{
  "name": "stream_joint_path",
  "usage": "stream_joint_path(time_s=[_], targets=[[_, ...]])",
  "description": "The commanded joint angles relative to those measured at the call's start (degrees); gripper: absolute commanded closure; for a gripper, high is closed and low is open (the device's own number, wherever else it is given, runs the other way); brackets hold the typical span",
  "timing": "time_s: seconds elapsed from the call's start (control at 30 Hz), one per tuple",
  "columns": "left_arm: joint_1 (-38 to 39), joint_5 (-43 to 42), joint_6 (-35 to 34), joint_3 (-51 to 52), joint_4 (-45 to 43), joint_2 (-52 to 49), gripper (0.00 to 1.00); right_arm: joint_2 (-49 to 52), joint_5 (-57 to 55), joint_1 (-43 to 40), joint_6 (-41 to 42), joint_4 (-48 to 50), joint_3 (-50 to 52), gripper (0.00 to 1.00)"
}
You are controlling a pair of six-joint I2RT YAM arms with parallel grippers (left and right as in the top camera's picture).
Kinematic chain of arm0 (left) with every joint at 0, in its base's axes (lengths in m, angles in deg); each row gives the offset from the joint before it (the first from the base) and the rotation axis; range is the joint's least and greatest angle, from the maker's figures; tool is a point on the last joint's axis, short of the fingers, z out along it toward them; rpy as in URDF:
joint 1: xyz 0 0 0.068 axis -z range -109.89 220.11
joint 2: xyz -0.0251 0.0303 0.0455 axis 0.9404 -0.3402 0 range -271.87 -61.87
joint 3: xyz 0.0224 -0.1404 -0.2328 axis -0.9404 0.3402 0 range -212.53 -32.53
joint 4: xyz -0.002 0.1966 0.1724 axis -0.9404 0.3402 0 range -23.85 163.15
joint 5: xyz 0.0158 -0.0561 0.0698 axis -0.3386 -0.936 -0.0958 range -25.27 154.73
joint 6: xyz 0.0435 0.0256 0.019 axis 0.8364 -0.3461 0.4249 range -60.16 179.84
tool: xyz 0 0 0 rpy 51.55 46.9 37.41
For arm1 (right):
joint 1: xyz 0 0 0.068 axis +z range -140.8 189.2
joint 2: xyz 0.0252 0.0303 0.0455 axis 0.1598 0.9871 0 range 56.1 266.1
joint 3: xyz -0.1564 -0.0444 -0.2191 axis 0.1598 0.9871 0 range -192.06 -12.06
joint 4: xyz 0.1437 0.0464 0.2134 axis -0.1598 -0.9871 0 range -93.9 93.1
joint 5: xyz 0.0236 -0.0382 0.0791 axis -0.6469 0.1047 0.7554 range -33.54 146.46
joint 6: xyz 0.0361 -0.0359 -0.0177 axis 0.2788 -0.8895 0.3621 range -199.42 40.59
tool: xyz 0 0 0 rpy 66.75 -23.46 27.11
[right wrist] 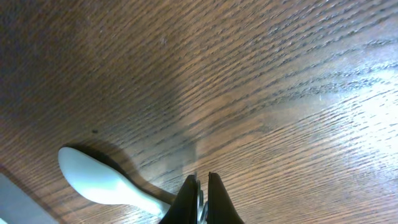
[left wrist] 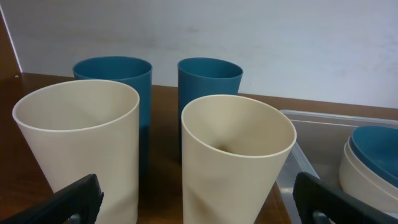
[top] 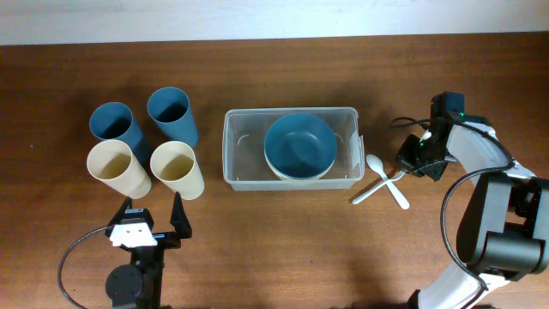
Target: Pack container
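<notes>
**PACKING LOT: HAZARDS AND STOCK**

Hazards. The right gripper (right wrist: 203, 182) has its jaws pressed together at the tined end of a white fork. Whether they truly pinch it, I cannot tell. A thin fork lying flat on the surface (top: 283, 249) may slip free, and the spoon and fork lie crossed, so lifting one could drag the other. The left gripper (top: 154, 210), jaws spread wide and holding nothing, sits just short of the cups left of the container (top: 243, 150). These stand close together, so reaching for one may topple a neighbour. The bowls fill much of the container, leaving tight room.

Count.
- Container: one, mid-surface.
- Bowls, inside the container: two, blue bowl (top: 299, 144) nested on cream bowl (left wrist: 364, 180).
- Cups, left of the container: four, being two blue cups (top: 112, 125) and two cream cups (top: 176, 167).
- Spoon and fork, just right of the container: one each.
</notes>
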State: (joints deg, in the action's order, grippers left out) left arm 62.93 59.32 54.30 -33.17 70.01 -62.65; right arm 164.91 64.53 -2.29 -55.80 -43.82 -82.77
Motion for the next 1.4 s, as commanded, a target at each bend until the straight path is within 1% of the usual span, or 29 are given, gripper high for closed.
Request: stream_joint_path(time_s=[0.0,0.27,0.57,0.6,0.63,0.67,0.77,0.9,1.03,1.07,1.37], targets=[[0.17,-0.39,0.92,0.07,0.44,0.48,0.00,-1.42,0.81,-0.15,0.68,0.09,-0.94,0.96],[0.17,-0.39,0.92,0.07,0.44,0.48,0.00,2.21,1.07,0.98,0.85,1.25,-0.92,0.96],[0.17,-0.39,0.92,0.07,0.44,0.48,0.00,2.60,1.18,2.21,0.85,3.43,-0.92,0.95],[0.17,-0.39,0.92,0.07,0.44,0.48,0.00,2.78,1.18,2.21,0.83,3.48,-0.92,0.94],[0.17,-0.39,0.92,0.07,0.44,0.48,0.00,3.19,1.18,2.23,0.83,3.48,-0.92,0.87],[0.17,-0.39,0.92,0.07,0.44,0.48,0.00,3.63,1.20,2.23,0.83,3.45,-0.92,0.85],[0.17,-0.39,0.92,0.07,0.44,0.48,0.00,5.11,1.25,2.23,0.83,3.41,-0.92,0.84],[0.17,-0.39,0.92,0.07,0.44,0.48,0.00,6.67,1.22,2.51,0.83,3.48,-0.87,0.85],[0.17,-0.39,0.92,0.07,0.44,0.48,0.00,6.99,1.22,2.60,0.83,3.69,-0.85,0.95],[0.17,-0.39,0.92,0.07,0.44,0.48,0.00,6.99,1.22,2.60,0.83,3.82,-0.85,0.96],[0.17,-0.39,0.92,0.07,0.44,0.48,0.00,6.86,1.20,2.38,0.79,3.72,-0.98,0.96]])
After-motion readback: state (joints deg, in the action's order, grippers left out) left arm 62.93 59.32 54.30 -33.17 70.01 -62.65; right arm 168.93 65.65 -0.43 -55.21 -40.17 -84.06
